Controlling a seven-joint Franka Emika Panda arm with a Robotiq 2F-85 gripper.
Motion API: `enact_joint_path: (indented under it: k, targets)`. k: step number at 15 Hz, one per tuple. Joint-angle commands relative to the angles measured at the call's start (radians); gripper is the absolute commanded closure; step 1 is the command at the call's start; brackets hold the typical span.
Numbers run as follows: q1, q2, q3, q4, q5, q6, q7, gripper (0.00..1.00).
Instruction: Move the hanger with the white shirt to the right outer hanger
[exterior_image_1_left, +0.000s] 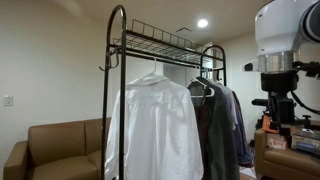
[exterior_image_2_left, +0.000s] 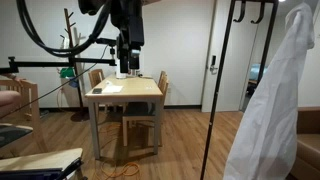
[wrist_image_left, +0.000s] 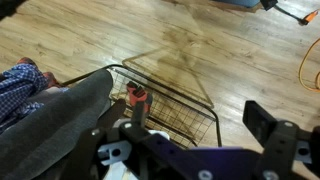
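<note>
The white shirt (exterior_image_1_left: 155, 125) hangs on a hanger (exterior_image_1_left: 155, 73) at the near end of a black clothes rack (exterior_image_1_left: 115, 60). It also shows at the right edge of an exterior view (exterior_image_2_left: 280, 100). My gripper (exterior_image_1_left: 277, 108) is beside the rack's far end, apart from the shirt, and hangs above a table in an exterior view (exterior_image_2_left: 127, 66). In the wrist view the gripper (wrist_image_left: 195, 112) is open and empty above the rack's wire bottom shelf (wrist_image_left: 185, 100). The white shirt is not clearly visible in that view.
Dark shirts (exterior_image_1_left: 220, 120) hang behind the white one; a grey garment (wrist_image_left: 55, 125) and a plaid shirt (wrist_image_left: 18, 85) show in the wrist view. A brown sofa (exterior_image_1_left: 55, 145) stands behind the rack. A wooden table (exterior_image_2_left: 125, 92) with chairs stands on the wood floor.
</note>
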Motion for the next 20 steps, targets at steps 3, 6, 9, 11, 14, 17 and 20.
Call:
enact_joint_path:
  k: [3, 6, 9, 11, 14, 17, 20]
  targets:
    - [0.008, 0.002, -0.006, 0.002, -0.004, -0.003, 0.004, 0.0]
    - [0.008, 0.002, -0.006, 0.002, -0.004, -0.003, 0.004, 0.0]
    - [0.005, 0.004, -0.002, 0.007, -0.011, -0.006, 0.007, 0.0]
    - [0.0, 0.011, -0.009, 0.018, -0.007, 0.043, 0.017, 0.0]
    - [-0.01, 0.035, -0.022, 0.056, -0.026, 0.143, 0.0, 0.0]
    - [-0.034, 0.065, -0.026, 0.104, -0.078, 0.248, 0.002, 0.0]
    - [-0.062, 0.135, -0.033, 0.165, -0.13, 0.362, 0.002, 0.0]
